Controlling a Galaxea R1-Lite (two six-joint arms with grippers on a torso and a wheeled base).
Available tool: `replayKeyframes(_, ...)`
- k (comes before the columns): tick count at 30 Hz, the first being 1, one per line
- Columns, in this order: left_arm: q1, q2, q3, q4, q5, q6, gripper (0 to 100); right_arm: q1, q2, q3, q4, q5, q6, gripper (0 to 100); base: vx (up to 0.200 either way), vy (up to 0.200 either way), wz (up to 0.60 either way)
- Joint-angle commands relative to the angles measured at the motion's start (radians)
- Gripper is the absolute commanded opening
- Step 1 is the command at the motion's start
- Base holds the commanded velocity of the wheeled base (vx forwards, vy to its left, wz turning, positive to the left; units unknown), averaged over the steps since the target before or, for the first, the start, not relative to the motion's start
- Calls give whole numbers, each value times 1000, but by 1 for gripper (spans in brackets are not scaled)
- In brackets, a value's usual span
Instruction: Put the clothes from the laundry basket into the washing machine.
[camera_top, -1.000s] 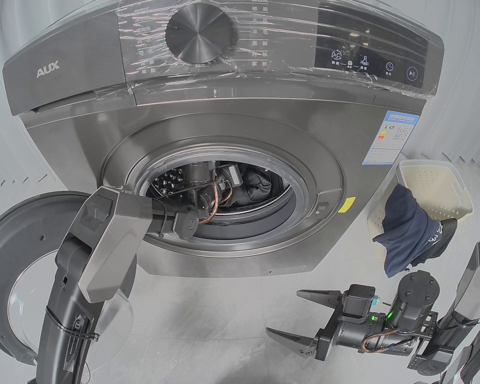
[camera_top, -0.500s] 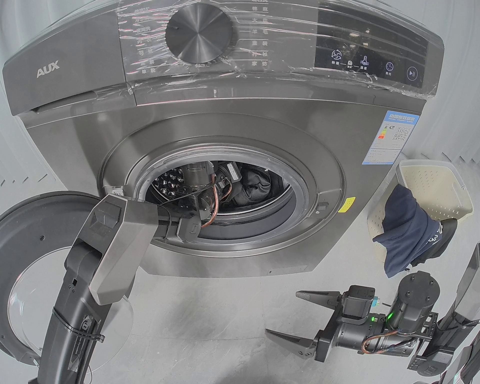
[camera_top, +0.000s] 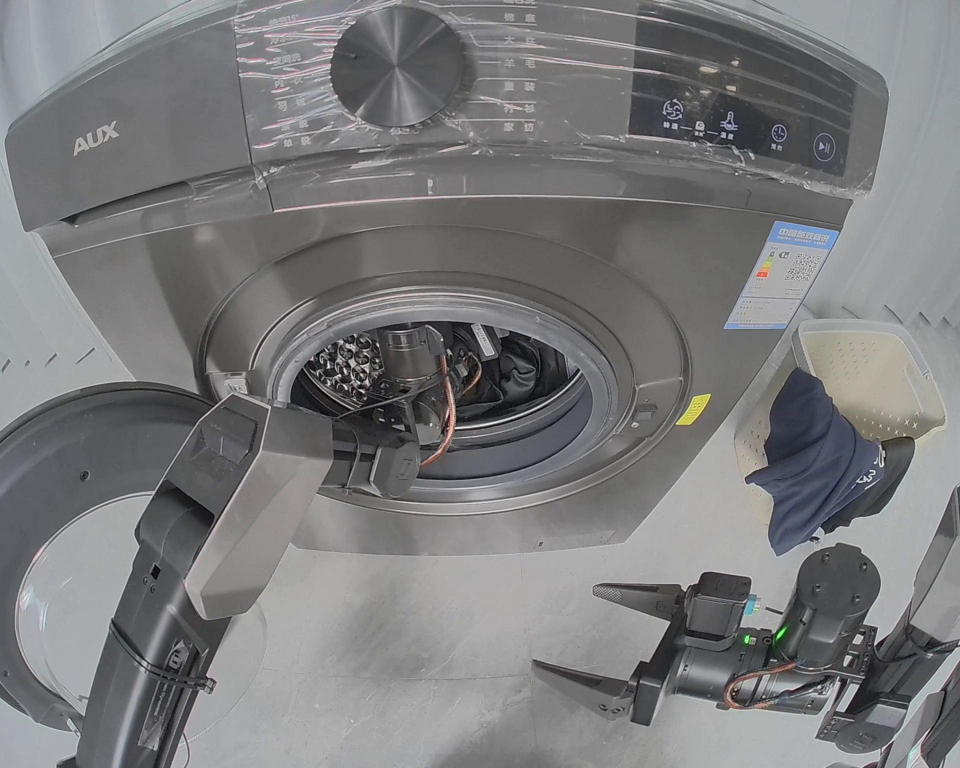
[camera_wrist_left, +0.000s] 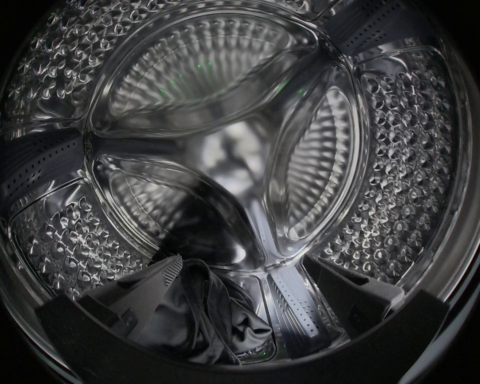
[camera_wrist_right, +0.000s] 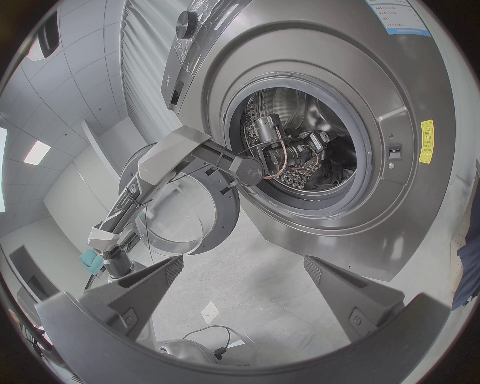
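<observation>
My left arm reaches through the washing machine's round opening (camera_top: 640, 380), its wrist (camera_top: 425, 375) inside the drum. In the left wrist view my left gripper (camera_wrist_left: 241, 260) is open, fingers wide apart. A dark garment (camera_wrist_left: 215, 315) lies crumpled on the drum floor beside one finger (camera_wrist_left: 160, 280); the dark garment (camera_top: 520, 365) also shows through the opening in the head view. A navy garment (camera_top: 815, 465) hangs over the rim of the cream laundry basket (camera_top: 880, 375) at the right. My right gripper (camera_top: 570, 630) hangs open and empty over the floor, left of the basket.
The machine's door (camera_top: 60, 500) stands swung open at the left, behind my left arm's elbow. Bare grey floor (camera_top: 430, 620) spreads in front of the machine. A cable (camera_wrist_right: 210, 332) lies on the floor in the right wrist view.
My left gripper has opened from nearly shut to wide open, while my left arm has barely moved. The right arm, basket and navy garment have not moved.
</observation>
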Motion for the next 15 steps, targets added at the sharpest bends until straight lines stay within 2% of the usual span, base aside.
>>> replayKeyframes(1, -75, -190, 389, -87, -10, 23, 100, 0, -16, 12, -1, 0, 1, 100, 0, 0, 0)
replayKeyframes(4, -115, -294, 602, -135, -62, 43, 100, 0, -39, 28, 1, 0, 0, 100, 0, 0, 0)
replayKeyframes(7, -148, -342, 754, -249, -61, 103, 100, -1, -64, 48, 2, 0, 1, 100, 0, 0, 0)
replayKeyframes(8, -148, -342, 754, -249, -61, 103, 100, -1, -64, 48, 2, 0, 1, 100, 0, 0, 0)
replayKeyframes(9, -171, -417, 898, -305, -61, 144, 100, -4, -81, 54, 2, 0, 1, 100, 0, 0, 0)
replayKeyframes(12, -205, -540, 1090, -295, -78, 154, 100, -10, -117, 66, 2, -3, 4, 100, 0, 0, 0)
replayKeyframes(15, -277, -619, 1236, -295, -59, 147, 100, -18, -159, 103, 4, -35, 15, 100, 0, 0, 0)
